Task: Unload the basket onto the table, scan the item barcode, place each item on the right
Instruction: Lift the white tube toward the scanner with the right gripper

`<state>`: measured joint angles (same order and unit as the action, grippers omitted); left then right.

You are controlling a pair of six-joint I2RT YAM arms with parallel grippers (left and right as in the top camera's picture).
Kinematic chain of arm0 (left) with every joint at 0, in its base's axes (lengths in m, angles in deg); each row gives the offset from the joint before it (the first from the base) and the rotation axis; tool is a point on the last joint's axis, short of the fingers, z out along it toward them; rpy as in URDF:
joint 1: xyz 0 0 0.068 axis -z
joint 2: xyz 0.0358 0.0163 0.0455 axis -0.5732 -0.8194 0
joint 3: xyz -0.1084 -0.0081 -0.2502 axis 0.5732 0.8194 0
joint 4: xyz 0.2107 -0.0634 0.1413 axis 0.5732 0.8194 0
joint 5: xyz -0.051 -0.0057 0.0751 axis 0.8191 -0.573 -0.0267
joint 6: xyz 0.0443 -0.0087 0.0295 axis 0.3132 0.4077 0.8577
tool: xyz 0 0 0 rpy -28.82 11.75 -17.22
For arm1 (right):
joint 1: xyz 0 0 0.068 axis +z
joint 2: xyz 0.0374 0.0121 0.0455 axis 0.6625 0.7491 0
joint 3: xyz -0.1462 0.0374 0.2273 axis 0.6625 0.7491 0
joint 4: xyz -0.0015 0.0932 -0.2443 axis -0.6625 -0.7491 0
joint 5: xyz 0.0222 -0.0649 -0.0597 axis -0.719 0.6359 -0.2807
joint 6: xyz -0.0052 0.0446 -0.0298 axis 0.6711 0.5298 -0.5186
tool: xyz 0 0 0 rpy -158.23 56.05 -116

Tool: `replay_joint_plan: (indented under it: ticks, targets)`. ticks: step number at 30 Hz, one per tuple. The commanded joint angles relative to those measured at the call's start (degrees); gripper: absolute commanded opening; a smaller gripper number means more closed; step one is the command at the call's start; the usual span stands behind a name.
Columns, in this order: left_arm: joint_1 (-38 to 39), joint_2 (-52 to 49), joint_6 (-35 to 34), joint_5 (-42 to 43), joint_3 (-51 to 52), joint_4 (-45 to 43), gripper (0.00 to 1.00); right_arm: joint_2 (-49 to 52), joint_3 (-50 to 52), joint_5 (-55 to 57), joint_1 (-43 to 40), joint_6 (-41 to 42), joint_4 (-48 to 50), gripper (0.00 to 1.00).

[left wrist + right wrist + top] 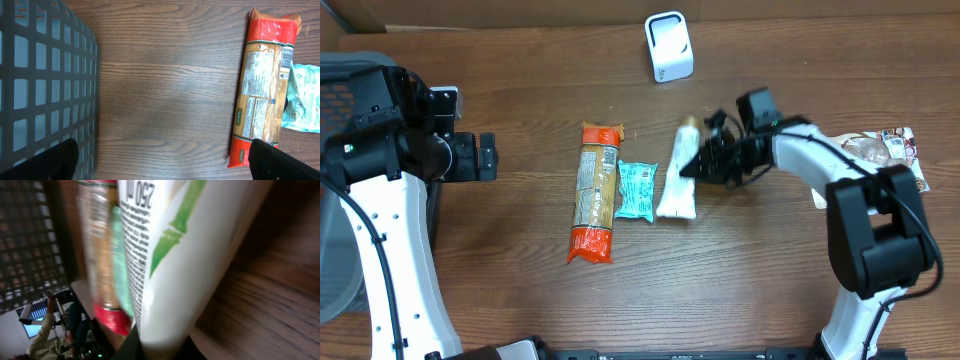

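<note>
A white tube (676,188) with green print is held up off the wooden table, its cap end pointing away. My right gripper (705,160) is shut on the tube's upper right side. In the right wrist view the tube (175,255) fills the space between the dark fingers (131,349). The white barcode scanner (668,47) stands at the back of the table, apart from the tube. My left gripper (485,157) hovers open at the far left with nothing between its fingertips (280,162).
A long orange pasta package (595,192) and a teal packet (637,189) lie just left of the tube. A grey mesh basket (40,80) sits at the left edge. Another printed packet (892,150) lies at the far right behind my right arm.
</note>
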<state>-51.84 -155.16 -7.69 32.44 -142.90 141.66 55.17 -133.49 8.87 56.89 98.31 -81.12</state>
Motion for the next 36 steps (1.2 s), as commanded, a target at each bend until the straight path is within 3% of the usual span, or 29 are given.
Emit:
replay_joint_plan:
  ticks: [1,6,13,15,23,36]
  targets:
    - [0.1,0.6,1.5,0.9,-0.2,-0.1,1.0,-8.2,-13.5,-9.8,-0.1,-8.9,-4.9,0.04]
    - [0.1,0.6,1.5,0.9,-0.2,0.0,1.0,-8.4,-27.1,-11.8,-0.1,-20.6,-18.0,0.04]
    - [0.1,0.6,1.5,0.9,-0.2,0.0,1.0,-8.5,-35.2,-14.3,0.1,-40.8,-33.8,0.04]
    - [0.1,0.6,1.5,0.9,-0.2,-0.1,1.0,-8.5,-37.1,-14.2,0.3,-42.3,-35.6,0.04]
    - [0.1,0.6,1.5,0.9,-0.2,-0.1,0.99,-8.5,-46.9,-7.6,0.5,-40.7,-36.4,0.04]
    - [0.1,0.6,1.5,0.9,-0.2,-0.1,0.99,-8.3,-50.2,7.4,2.4,-31.1,-27.5,0.04]
